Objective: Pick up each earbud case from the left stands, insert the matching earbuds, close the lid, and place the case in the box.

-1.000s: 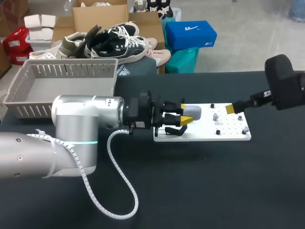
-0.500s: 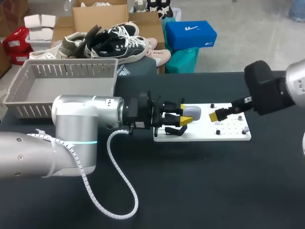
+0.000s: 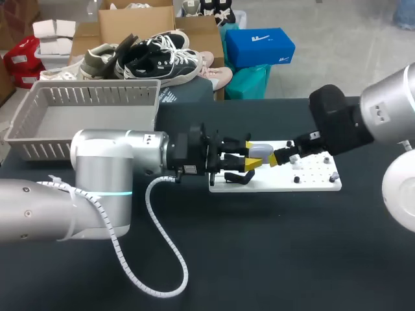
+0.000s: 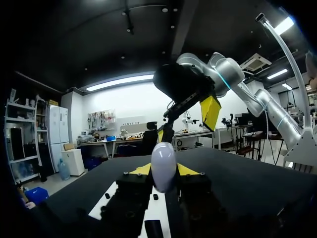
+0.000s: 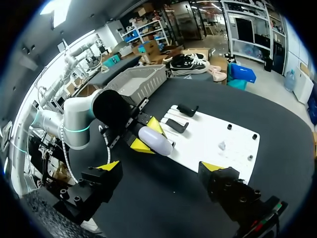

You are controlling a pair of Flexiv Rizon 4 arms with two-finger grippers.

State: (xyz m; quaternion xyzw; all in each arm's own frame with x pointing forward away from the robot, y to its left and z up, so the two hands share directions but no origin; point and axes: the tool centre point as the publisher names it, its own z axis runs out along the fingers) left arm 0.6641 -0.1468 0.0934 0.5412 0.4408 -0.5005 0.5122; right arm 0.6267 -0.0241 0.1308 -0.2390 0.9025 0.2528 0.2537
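A pale grey-lilac earbud case point(image 3: 261, 152) is held level just above the left end of the white board point(image 3: 305, 183), with my left gripper point(image 3: 252, 155) shut on it from both sides. In the left wrist view the case point(image 4: 163, 166) stands between the yellow fingertips point(image 4: 188, 169). My right gripper point(image 3: 277, 157) is open, its tips just right of the case. The right wrist view shows that gripper point(image 5: 161, 166) wide open, with the case point(image 5: 154, 140) ahead of it. A small earbud point(image 5: 222, 146) lies on the board point(image 5: 213, 134).
A grey slatted basket point(image 3: 39, 133) stands at the table's back left. Two black stands point(image 5: 177, 125) sit on the board's left part, and small pegs point(image 3: 334, 175) dot its right part. Black tabletop point(image 3: 272, 253) lies in front.
My right arm has swung left across the board, bringing its open gripper from the board's right end up to the case. The left arm and the case have stayed still.
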